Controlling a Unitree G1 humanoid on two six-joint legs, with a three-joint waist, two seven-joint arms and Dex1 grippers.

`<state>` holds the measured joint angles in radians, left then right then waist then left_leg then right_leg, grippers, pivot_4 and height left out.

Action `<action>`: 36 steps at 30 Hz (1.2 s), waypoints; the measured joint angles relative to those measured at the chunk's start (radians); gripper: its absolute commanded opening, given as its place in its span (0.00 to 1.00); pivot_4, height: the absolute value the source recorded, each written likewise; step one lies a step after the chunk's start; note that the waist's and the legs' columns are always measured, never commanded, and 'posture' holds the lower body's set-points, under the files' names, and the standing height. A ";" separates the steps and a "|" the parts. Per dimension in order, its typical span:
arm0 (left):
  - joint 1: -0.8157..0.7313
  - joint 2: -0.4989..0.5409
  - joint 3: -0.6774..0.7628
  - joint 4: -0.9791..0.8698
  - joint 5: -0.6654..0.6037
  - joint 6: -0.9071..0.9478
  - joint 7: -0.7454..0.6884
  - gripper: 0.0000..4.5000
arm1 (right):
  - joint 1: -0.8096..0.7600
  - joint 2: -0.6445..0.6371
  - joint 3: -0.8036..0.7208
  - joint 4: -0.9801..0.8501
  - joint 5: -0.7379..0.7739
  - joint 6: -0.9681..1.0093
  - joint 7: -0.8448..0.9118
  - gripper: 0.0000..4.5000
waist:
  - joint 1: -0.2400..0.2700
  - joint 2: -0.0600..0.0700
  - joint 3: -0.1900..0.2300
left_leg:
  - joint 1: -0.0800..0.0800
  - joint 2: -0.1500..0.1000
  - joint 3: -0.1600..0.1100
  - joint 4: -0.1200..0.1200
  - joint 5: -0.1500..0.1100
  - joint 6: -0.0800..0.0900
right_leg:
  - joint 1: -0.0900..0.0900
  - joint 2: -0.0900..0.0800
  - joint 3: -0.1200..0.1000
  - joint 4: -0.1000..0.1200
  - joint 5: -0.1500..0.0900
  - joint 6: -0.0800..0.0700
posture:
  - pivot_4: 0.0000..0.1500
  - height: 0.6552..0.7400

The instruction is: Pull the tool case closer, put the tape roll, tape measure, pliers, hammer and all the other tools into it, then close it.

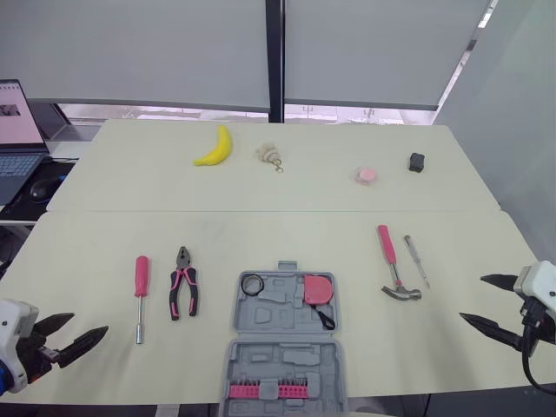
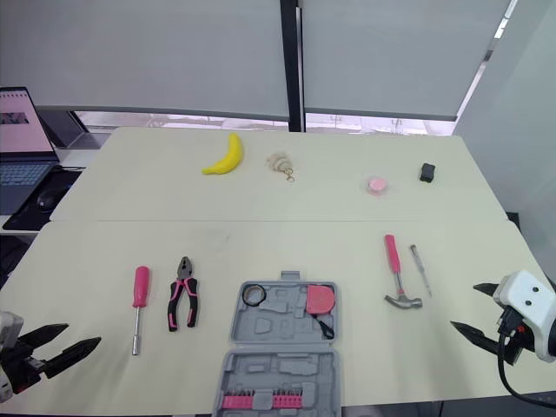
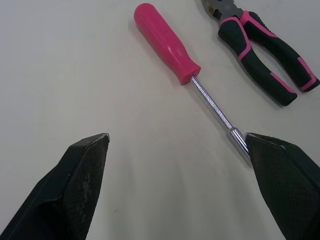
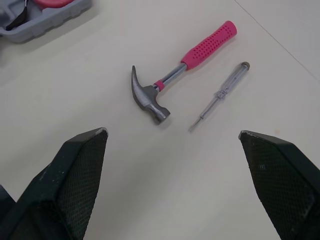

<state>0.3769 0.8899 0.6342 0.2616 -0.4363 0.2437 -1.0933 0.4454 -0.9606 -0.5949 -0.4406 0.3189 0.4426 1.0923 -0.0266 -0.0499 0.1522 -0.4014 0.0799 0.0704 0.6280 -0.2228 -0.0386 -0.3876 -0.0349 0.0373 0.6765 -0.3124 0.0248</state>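
The grey tool case (image 1: 287, 358) lies open at the table's front middle. A black tape roll (image 1: 253, 284) and a pink tape measure (image 1: 318, 289) sit in its far half, and a row of pink bits in its near half. Left of it lie pink-and-black pliers (image 1: 183, 293) and a pink-handled driver (image 1: 140, 295). To its right are a pink-handled hammer (image 1: 393, 265) and a slim clear screwdriver (image 1: 416, 261). My left gripper (image 1: 87, 326) is open near the front left edge, short of the driver's tip (image 3: 240, 142). My right gripper (image 1: 473, 298) is open right of the hammer (image 4: 165, 90), holding nothing.
On the far table lie a banana (image 1: 215, 148), a small beige keychain (image 1: 271, 156), a pink round item (image 1: 366, 175) and a small black object (image 1: 417, 162). A laptop (image 1: 17, 130) and mouse (image 1: 42, 187) sit off the table's left. A seam joins the two tables.
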 measured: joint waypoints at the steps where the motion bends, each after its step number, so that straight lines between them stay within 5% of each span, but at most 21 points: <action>1: -0.016 0.016 -0.001 0.012 0.003 -0.009 -0.012 1.00 | -0.011 -0.017 0.002 0.008 0.001 0.000 0.012 1.00 | 0.000 0.000 0.000 | 0.000 0.000 0.000 0.000 0.000 0.000 | 0.000 0.000 0.000 0.000 0.000 -0.001 | 1.00 1.00; 23: -0.009 0.053 0.031 0.132 0.036 -0.071 -0.069 1.00 | -0.113 -0.049 0.068 0.082 -0.018 -0.103 0.076 1.00 | -0.006 0.000 0.000 | 0.002 0.001 0.005 0.000 -0.001 -0.002 | -0.001 0.002 0.001 0.002 0.002 0.006 | 1.00 1.00; 31: 0.090 -0.180 0.079 -0.328 -0.123 0.185 0.141 1.00 | -0.424 -0.047 0.299 -0.173 0.185 0.038 0.032 1.00 | -0.005 -0.001 0.003 | 0.002 0.002 0.005 0.001 -0.001 -0.002 | 0.000 0.001 0.003 0.003 0.003 0.009 | 1.00 1.00; 36: 0.100 -0.376 0.023 -0.660 -0.187 0.315 0.402 1.00 | -0.672 -0.007 0.500 -0.193 0.253 0.138 -0.008 1.00 | 0.002 -0.004 0.004 | 0.001 0.001 0.003 0.002 -0.001 -0.002 | 0.001 0.001 0.004 0.002 0.004 0.010 | 1.00 1.00</action>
<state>0.4773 0.5136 0.6568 -0.3985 -0.6234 0.5587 -0.6918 -0.2264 -0.9672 -0.0950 -0.6341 0.5718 0.5811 1.0841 -0.0246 -0.0540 0.1564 -0.4001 0.0804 0.0729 0.6303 -0.2241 -0.0402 -0.3862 -0.0335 0.0415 0.6790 -0.3081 0.0351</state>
